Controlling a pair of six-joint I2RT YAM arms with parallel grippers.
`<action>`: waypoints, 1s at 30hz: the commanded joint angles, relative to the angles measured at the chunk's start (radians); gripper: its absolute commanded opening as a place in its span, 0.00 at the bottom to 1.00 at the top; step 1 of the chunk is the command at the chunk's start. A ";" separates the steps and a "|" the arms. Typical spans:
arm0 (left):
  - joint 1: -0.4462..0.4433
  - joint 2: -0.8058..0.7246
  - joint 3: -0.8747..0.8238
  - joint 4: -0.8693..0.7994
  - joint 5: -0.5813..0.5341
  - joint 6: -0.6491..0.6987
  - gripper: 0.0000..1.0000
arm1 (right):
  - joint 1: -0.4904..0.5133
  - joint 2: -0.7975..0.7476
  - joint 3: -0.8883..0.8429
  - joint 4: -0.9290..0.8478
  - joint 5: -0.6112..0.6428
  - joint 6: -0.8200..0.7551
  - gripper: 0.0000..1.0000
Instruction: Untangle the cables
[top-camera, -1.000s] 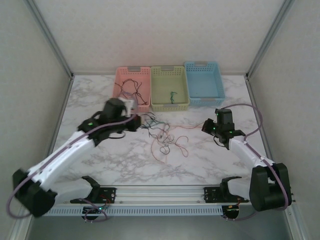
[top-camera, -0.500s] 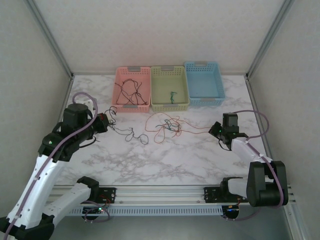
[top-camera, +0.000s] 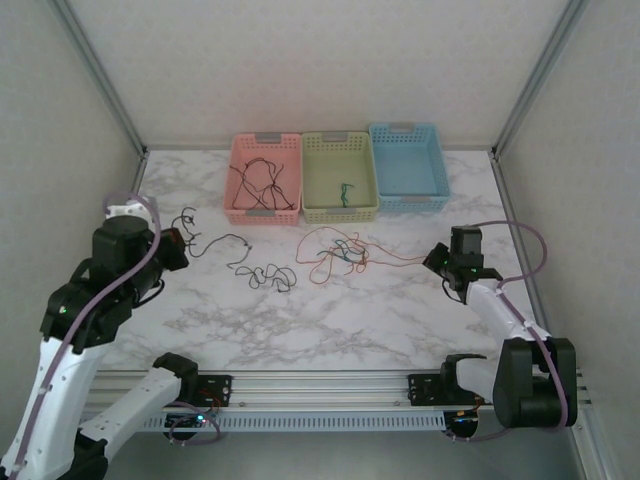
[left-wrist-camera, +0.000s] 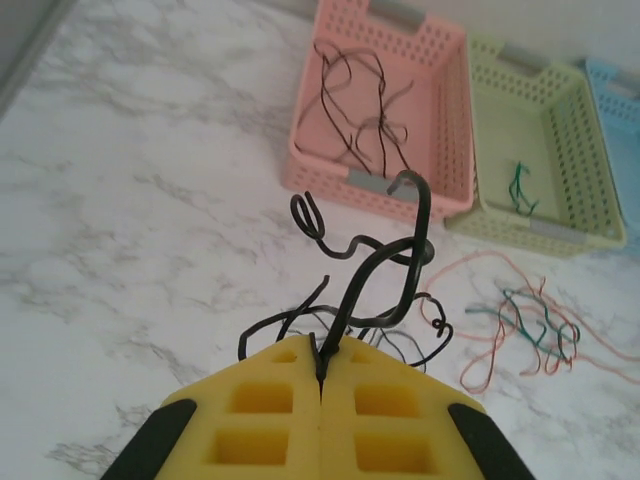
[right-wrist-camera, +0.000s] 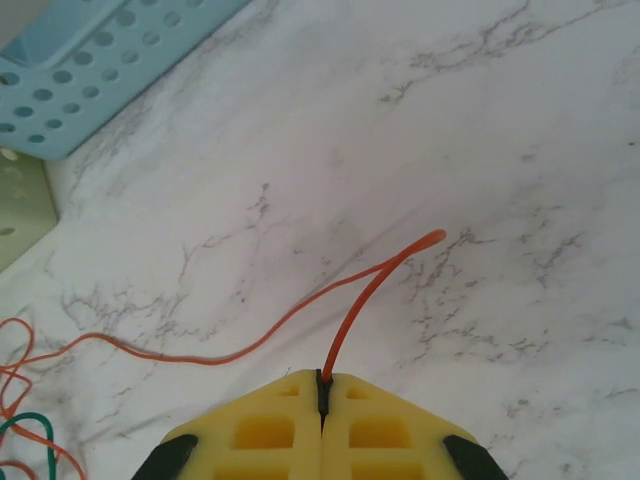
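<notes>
- Left gripper (left-wrist-camera: 320, 372), well left of the green basket (top-camera: 341, 211): fingers pressed together on a black cable (left-wrist-camera: 362, 280). The thin wire may slip out under a hard pull.
- Tangle (top-camera: 335, 250), just in front of the basket: orange and green strands are knotted. Tension could tighten the knot.
- Right gripper (right-wrist-camera: 322, 384), right of the basket: pinching the orange cable (right-wrist-camera: 390, 264) near its end. Such a short hold may pull free.

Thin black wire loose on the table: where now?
In the top view the thin black wire lies left of centre, one end pinched in the left end effector, trailing right before the pink perforated basket toward the orange-green wire tangle.
</notes>
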 joint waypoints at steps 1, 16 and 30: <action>0.009 -0.006 0.012 -0.020 0.082 0.030 0.00 | -0.003 -0.047 0.025 0.024 -0.056 -0.002 0.00; 0.007 0.020 -0.159 0.338 0.744 -0.059 0.00 | 0.050 0.002 0.032 -0.029 -0.245 -0.013 0.12; 0.004 0.089 -0.200 0.401 0.736 -0.097 0.00 | 0.216 -0.177 0.133 -0.210 -0.287 -0.101 0.69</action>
